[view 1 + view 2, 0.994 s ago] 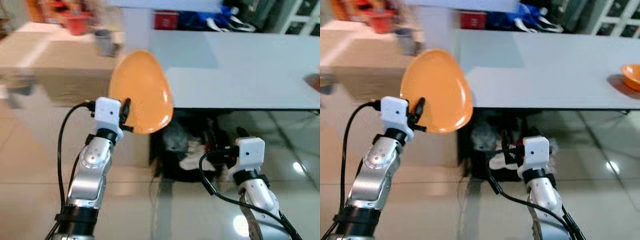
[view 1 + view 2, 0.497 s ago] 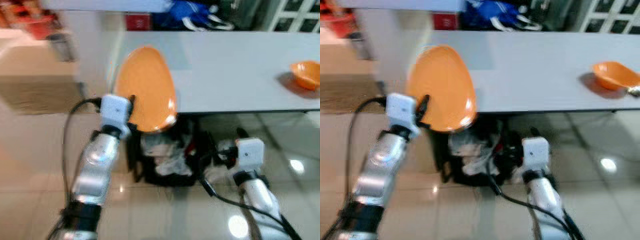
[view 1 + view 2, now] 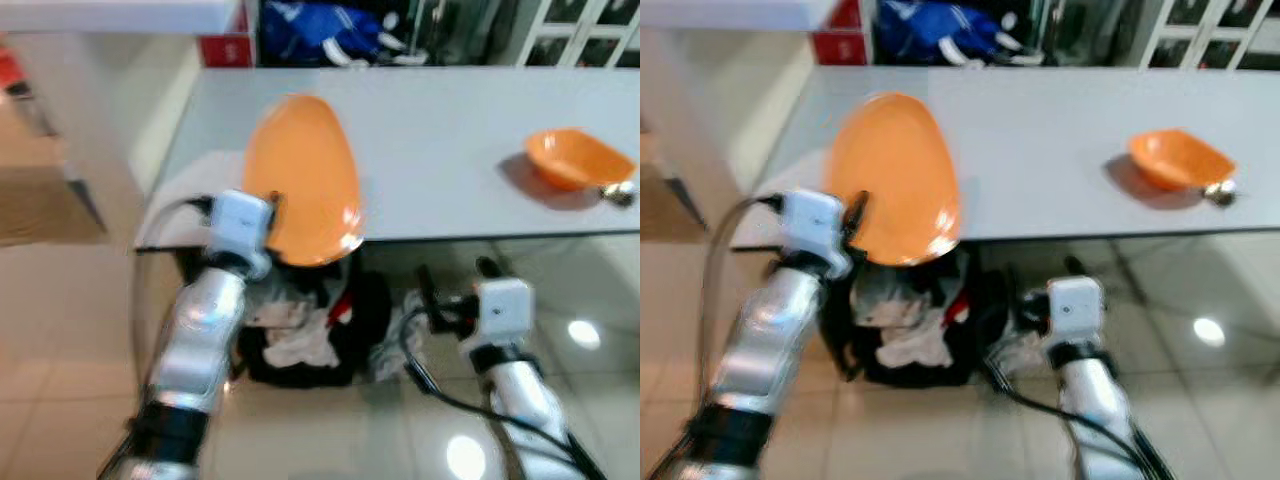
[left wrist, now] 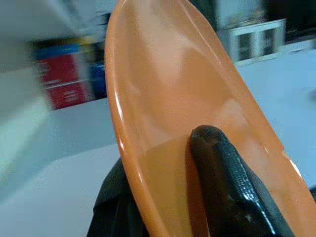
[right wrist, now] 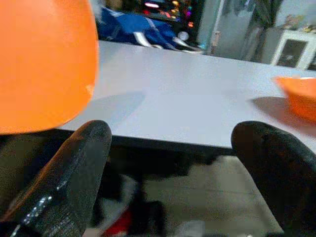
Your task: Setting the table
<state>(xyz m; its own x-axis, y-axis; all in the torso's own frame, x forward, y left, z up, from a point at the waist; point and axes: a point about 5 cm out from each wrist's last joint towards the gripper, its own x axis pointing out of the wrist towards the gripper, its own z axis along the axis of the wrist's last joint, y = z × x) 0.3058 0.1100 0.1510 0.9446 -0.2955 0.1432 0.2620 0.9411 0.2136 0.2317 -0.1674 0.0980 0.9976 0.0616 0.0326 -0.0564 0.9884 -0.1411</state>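
Two end effectors | left [image 4: 163, 197] clamps orange plate [image 3: 302, 180] | right [image 5: 187, 173] wide, empty

Right gripper [image 5: 180, 170] with two black fingers [image 5: 69, 182] spread wide apart, nothing between them. Ahead: flat pale grey tabletop [image 5: 187, 106]. Round glossy orange plate [image 5: 42, 61] close by one finger, orange bowl [image 5: 301, 96] farther off on the tabletop.

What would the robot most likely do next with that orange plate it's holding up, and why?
Probably carry the orange plate forward over the grey table and lower it flat. The left gripper is clamped on its rim, holding it tilted on edge at the table's near edge. An orange bowl already sits to the right, with bare tabletop between them.
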